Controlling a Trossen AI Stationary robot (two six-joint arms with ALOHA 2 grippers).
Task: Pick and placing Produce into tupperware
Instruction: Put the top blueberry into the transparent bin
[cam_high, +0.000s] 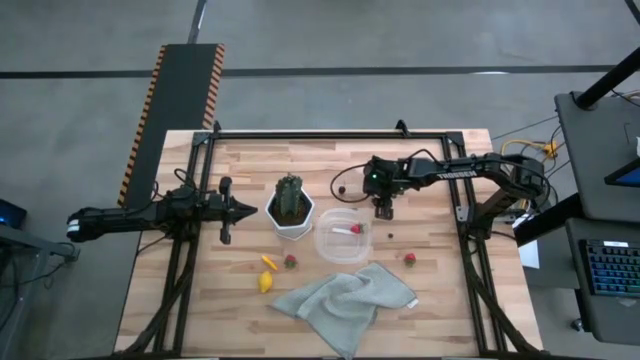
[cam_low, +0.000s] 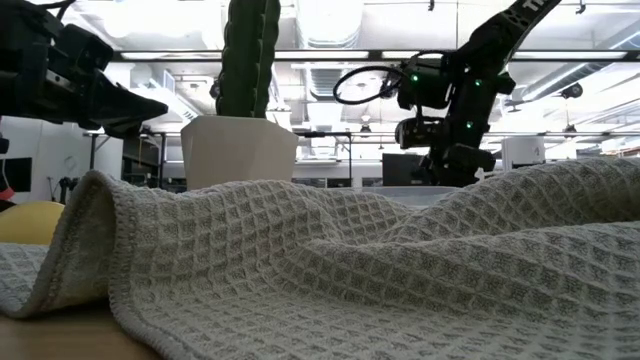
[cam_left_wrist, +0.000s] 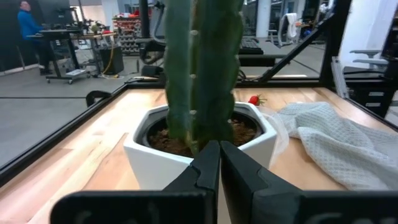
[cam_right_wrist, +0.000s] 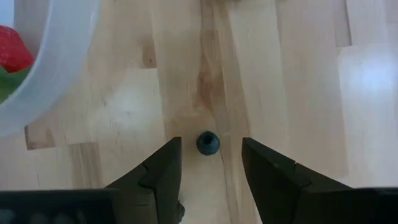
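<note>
Berry (cam_right_wrist: 208, 143), dark and round, lies on the bare counter (cam_right_wrist: 298, 74) between the spread fingers of my right pincer (cam_right_wrist: 211, 163), untouched, just beside the clear tub (cam_high: 343, 236), which holds a strawberry (cam_right_wrist: 12, 50). Nearer the front edge, the grey cloth (cam_high: 345, 296) lies with more strawberries (cam_high: 290, 262) and yellow pieces (cam_high: 265, 281) around it. My left pincer (cam_left_wrist: 219, 163) waits pressed together by the cactus pot (cam_high: 290, 215).
</note>
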